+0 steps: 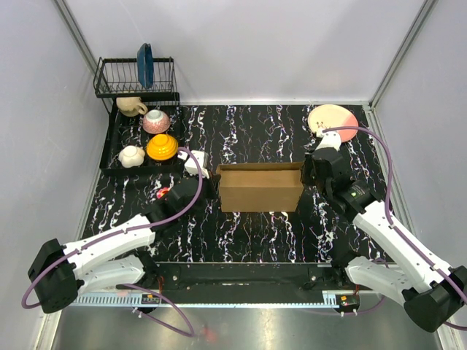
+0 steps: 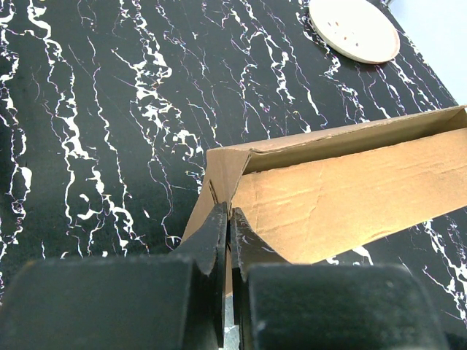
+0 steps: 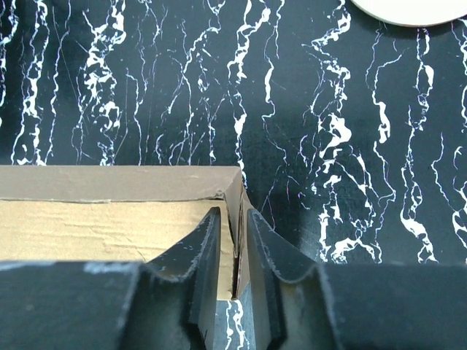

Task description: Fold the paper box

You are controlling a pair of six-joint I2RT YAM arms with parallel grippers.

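Observation:
The paper box is plain brown cardboard, standing as a long open-topped tray in the middle of the black marbled table. My left gripper is shut on the box's left end wall; in the left wrist view the fingers pinch the cardboard edge of the box. My right gripper is closing on the right end wall; in the right wrist view its fingers straddle the wall of the box, with the doubled cardboard between them.
A black dish rack with a blue plate stands at the back left. Below it a black tray holds a mug and several bowls. A pink and cream plate lies at the back right, also in the left wrist view.

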